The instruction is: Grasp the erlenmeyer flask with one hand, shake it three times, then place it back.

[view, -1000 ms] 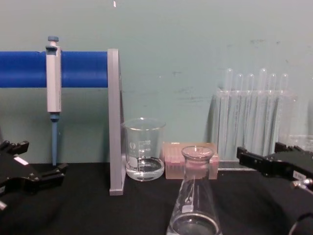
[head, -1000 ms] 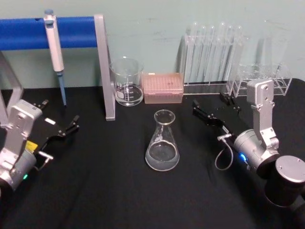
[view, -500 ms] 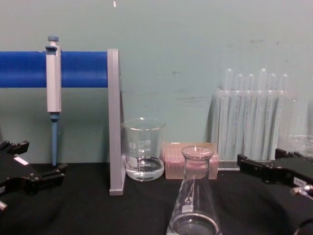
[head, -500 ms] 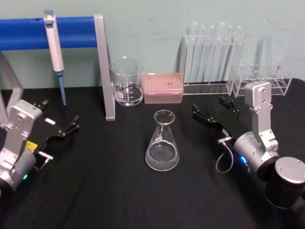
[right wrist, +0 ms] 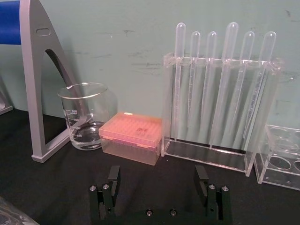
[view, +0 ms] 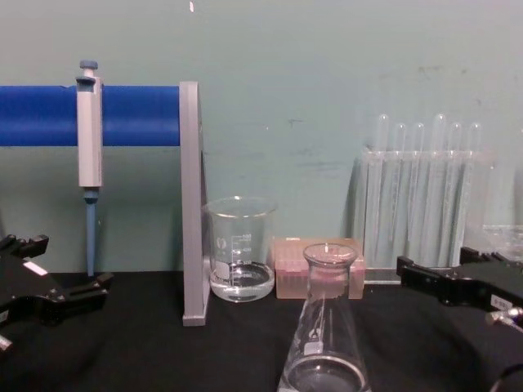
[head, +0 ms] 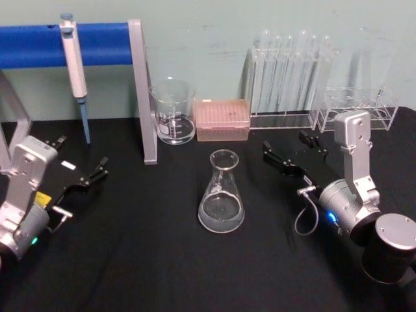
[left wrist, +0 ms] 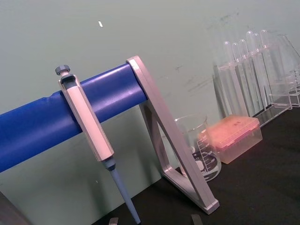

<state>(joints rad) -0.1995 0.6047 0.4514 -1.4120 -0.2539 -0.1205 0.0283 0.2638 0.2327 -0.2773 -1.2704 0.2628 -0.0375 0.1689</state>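
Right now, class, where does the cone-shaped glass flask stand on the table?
In the head view the flask stands upright mid-table on the black cloth, in front of the pink box and beaker, between the two grippers and touched by neither.

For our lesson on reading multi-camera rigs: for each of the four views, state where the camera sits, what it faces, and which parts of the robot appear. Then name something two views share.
Head view: high up, looking down at the black table; erlenmeyer flask centre, left gripper and right gripper open either side.
Chest view: low, facing the wall across the table; both grippers at the edges.
Left wrist view: faces the pipette on the blue bar.
Right wrist view: faces the test tube rack; its own open fingers below.
Shared: the beaker and pink tip box.
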